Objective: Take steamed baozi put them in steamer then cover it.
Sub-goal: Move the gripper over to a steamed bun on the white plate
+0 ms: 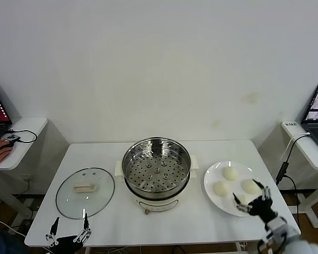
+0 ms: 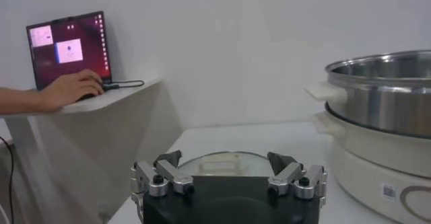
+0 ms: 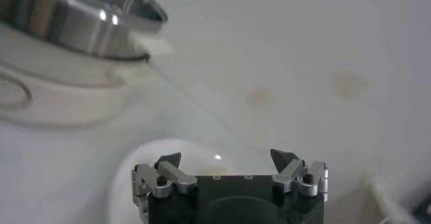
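Both claws spread wide and empty; steamer uncovered, baozi on plate.

Steamer (image 1: pixel 156 174) stands mid-worktop (image 1: pixel 201 222), perforated tray bare. Baozi (image 1: pixel 230 173) lie on a white plate (image 1: pixel 212 177) just to the steamer's right; three show clearly, a fourth partly hidden. Right claw (image 1: pixel 252 200) hovers over the plate's near edge, holding nothing. Left claw (image 1: pixel 69 230) sits at the front edge by the glass lid (image 1: pixel 85 192), which lies flat, left of the steamer.

cream baozi (image 1: pixel 230 173), perforated silver steamer (image 1: pixel 156 170), seemingly white plate (image 1: pixel 209 180)
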You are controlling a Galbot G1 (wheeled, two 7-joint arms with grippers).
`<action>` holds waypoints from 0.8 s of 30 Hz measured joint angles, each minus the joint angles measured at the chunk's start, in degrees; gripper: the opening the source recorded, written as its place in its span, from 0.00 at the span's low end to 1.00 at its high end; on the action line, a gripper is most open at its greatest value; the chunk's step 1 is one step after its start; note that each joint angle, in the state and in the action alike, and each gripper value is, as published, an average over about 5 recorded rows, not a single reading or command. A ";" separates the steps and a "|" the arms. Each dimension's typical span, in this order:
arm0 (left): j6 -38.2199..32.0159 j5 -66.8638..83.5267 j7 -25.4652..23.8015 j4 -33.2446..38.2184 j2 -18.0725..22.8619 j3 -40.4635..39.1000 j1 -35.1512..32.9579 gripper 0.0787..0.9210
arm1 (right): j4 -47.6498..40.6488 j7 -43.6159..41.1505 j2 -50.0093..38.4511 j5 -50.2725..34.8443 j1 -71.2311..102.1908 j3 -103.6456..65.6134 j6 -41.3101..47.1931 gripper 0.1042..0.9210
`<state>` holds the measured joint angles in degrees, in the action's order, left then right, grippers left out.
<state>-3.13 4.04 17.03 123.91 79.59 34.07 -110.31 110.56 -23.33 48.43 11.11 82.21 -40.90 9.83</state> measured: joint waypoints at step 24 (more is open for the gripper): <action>1.86 -1.67 1.07 -0.74 0.57 1.90 1.69 0.88 | -36.01 -32.15 -12.10 10.85 -61.25 51.56 -10.48 0.88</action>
<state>-1.27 2.37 18.10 123.17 80.17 35.97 -108.61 74.55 -55.48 36.34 21.96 20.96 10.65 -0.64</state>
